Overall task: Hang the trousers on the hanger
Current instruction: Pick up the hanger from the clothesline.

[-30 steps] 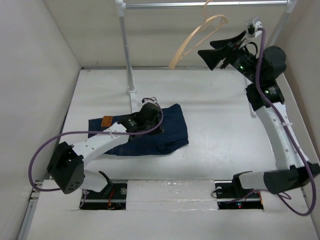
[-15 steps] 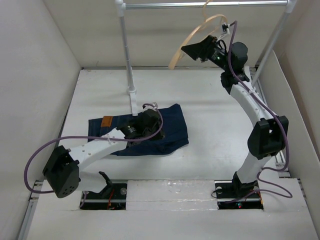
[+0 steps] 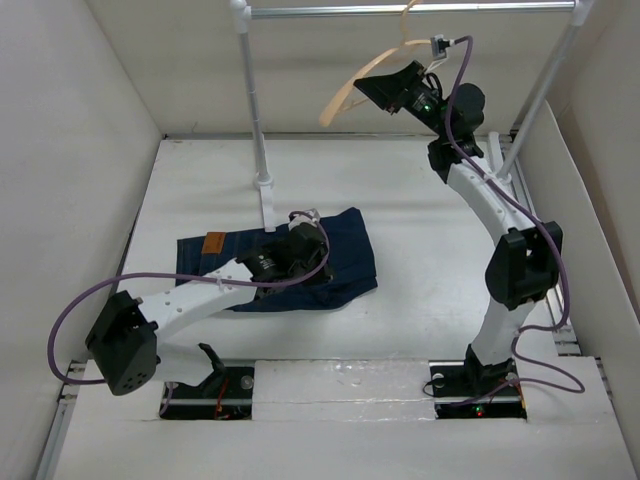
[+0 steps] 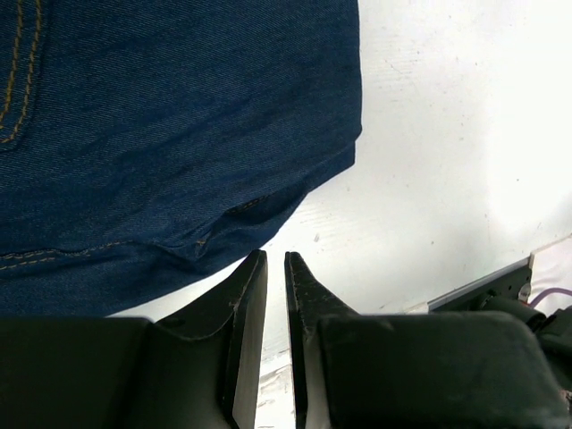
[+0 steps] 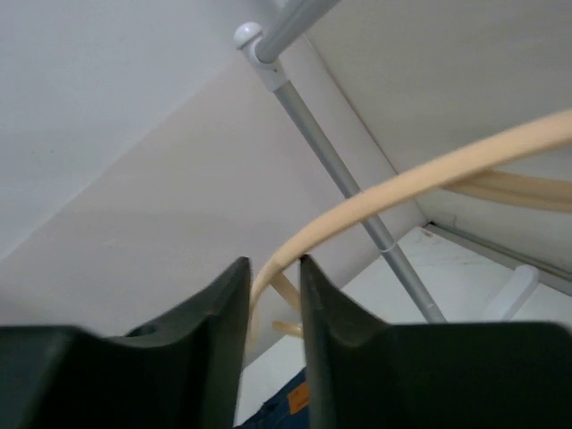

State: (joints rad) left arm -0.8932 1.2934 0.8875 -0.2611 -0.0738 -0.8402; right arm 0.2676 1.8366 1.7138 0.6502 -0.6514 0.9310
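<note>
Right gripper (image 5: 274,268) is pinched on the hanger (image 5: 429,170) up by the rail (image 3: 330,11); left gripper (image 4: 275,261) (fingers basically together) hangs at the edge of the trousers (image 4: 179,116).

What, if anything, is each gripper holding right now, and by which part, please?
The right gripper grips the hanger by one curved shoulder, pinched between its jaws. The left gripper holds nothing; its jaws are nearly closed, empty, beside the trousers.

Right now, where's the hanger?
Top external view, upper centre-right: the hanger hangs tilted from the silver rail, one arm between the right gripper fingers, far behind the trousers.
</note>
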